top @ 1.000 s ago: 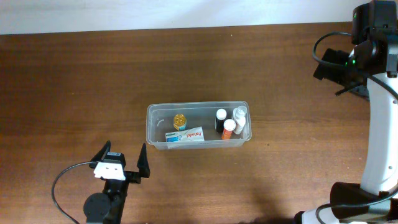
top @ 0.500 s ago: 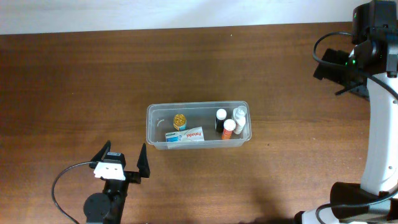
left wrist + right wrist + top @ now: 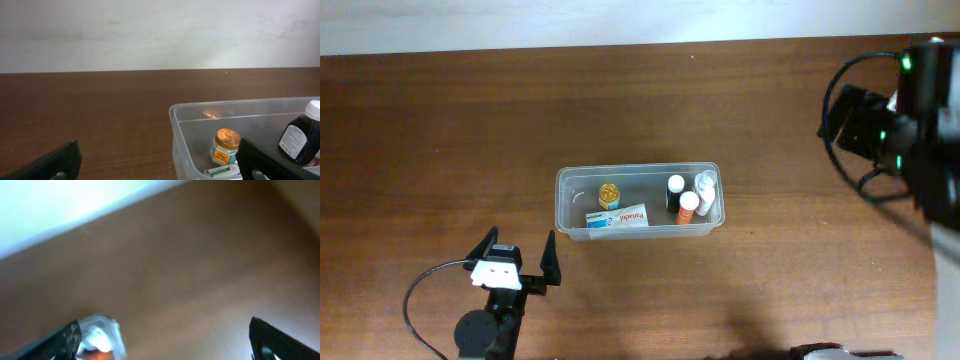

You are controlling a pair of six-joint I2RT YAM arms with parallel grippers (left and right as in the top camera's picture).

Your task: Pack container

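Container [image 3: 638, 166] staying packed; I'm now swinging right gripper [image 3: 164, 330] at far right, jaws wide, empty. Left gripper [image 3: 523, 236] idling open, near side, so I'm probably finishing.

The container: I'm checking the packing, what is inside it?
Inside the container: a gold-lidded jar, a white-and-blue box, a dark bottle, a white bottle, an orange bottle. Anything under the box is hidden.

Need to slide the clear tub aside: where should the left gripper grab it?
On the container, I'd pinch the left end wall from above, one finger inside, one outside. That thin upright wall suits the open left gripper, and the bottles crowd the other end, leaving room inside.
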